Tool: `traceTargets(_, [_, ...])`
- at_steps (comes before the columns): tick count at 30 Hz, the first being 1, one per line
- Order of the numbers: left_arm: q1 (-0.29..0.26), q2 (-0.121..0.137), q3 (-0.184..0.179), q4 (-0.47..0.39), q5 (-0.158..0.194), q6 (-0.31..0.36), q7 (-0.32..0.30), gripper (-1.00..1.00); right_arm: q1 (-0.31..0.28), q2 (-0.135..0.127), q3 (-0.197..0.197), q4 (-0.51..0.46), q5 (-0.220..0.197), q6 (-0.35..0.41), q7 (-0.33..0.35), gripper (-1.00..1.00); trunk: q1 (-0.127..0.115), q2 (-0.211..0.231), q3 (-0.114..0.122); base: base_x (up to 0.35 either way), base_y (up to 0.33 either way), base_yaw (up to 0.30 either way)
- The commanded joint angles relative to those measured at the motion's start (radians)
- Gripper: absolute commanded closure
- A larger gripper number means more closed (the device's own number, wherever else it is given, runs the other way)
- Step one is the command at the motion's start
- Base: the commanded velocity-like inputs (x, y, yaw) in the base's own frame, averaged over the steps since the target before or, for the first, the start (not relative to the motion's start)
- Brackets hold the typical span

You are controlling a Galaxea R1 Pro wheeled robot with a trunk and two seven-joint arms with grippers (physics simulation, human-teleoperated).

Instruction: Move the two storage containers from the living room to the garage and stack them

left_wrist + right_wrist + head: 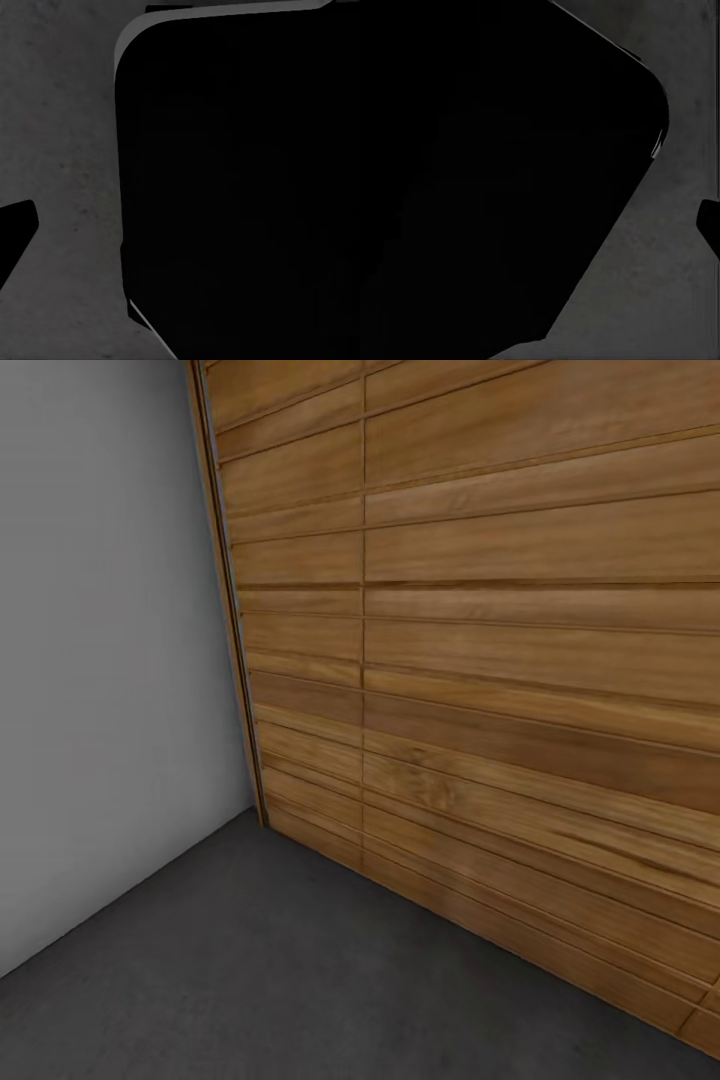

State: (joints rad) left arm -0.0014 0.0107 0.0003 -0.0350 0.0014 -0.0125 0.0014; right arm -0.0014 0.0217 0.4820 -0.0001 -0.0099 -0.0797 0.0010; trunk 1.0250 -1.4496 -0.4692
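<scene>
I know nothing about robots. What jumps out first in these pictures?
In the head view, a big wooden-slat door takes up most of the right side, meeting a plain pale grey wall at a corner on the left. Below both runs a dark grey floor. In each wrist view, a large black rounded shape hangs over the same speckled floor; what it is cannot be told.

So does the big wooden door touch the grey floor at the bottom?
Touching. In the head view the wooden-slat door's lowest plank runs straight down onto the dark grey floor with no gap showing along that line.
</scene>
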Motion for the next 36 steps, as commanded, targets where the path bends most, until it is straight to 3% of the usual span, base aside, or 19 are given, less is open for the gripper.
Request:
traceTargets(1, [0.0,0.0,-0.001,0.0,0.0,-0.001,0.0,-1.0,0.0,-0.002,0.003,0.0,-0.001,-0.003,-0.001,-1.0,0.0,0.0,-0.001,0.0,0.0,0.0])
traceTargets(20, [0.0,0.0,-0.001,0.0,0.0,-0.001,0.0,-1.0,0.0,-0.001,0.005,0.0,-0.001,-0.005,-0.003,-1.0,0.0,0.0,-0.001,0.0,0.0,0.008])
traceTargets(36, [0.0,0.0,0.0,0.0,0.0,-0.001,0.0,-1.0,0.0,0.006,0.004,0.0,-0.004,-0.018,-0.003,-1.0,0.0,0.0,-0.001,0.0,0.0,0.268])
